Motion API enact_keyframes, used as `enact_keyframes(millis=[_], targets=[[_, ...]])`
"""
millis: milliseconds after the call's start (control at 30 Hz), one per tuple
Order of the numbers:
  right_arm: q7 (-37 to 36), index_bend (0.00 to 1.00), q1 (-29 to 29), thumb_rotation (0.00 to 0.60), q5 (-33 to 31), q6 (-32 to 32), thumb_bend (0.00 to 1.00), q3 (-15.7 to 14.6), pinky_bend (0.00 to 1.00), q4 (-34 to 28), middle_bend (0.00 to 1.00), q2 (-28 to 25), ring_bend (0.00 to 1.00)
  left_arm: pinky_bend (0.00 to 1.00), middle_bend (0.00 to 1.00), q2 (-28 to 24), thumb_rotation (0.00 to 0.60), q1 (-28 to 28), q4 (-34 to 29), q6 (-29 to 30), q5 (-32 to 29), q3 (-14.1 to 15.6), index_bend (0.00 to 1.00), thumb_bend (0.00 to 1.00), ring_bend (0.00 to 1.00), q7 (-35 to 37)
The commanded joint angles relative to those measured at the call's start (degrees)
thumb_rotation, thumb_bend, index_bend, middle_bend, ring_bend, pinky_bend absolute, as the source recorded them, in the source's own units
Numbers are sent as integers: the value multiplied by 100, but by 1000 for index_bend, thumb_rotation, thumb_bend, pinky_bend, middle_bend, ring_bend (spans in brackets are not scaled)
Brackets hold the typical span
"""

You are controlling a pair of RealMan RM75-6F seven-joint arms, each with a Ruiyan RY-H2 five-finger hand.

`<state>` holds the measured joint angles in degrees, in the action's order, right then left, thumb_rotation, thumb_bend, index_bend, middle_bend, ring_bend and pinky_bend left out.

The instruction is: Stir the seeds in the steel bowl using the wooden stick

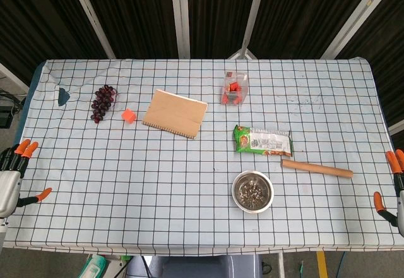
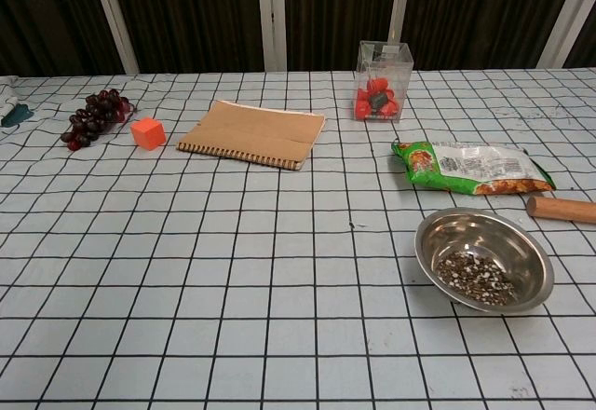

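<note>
A: Where's the steel bowl (image 2: 484,259) with the seeds (image 2: 477,277)?
B: On the checked tablecloth (image 1: 126,177), near the front edge. The wooden stick (image 1: 316,169) lies just beside the bowl, to its right and slightly behind, untouched.
A: And the snack packet (image 2: 475,168)?
B: Directly behind the bowl. The notebook (image 1: 175,113), orange cube (image 1: 129,115) and grapes (image 1: 103,102) sit well left of it, further back.
A: The hands?
B: Left hand (image 1: 14,175) well left of the bowl, right hand (image 1: 394,186) well right; both spread, holding nothing
</note>
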<state>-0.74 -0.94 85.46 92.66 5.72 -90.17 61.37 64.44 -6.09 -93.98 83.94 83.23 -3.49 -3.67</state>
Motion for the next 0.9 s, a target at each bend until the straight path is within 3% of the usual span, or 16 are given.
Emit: enact_keyframes(millis=[33, 633, 900], targets=[[-9, 0, 0, 600, 4, 8, 454, 8, 0, 7, 0, 5, 0, 0, 0, 3, 600, 0, 1, 0, 4, 4, 0, 80, 0, -6], [-28, 9, 144, 600, -23, -137, 453, 110, 0, -162, 0, 14, 0, 0, 0, -25, 600, -5, 12, -35, 8, 18, 0, 80, 0, 91], [46, 263, 528, 600, -304, -750, 453, 285, 0, -346, 0, -33, 0, 0, 0, -39, 600, -6, 2, -18, 42, 21, 0, 80, 0, 143]])
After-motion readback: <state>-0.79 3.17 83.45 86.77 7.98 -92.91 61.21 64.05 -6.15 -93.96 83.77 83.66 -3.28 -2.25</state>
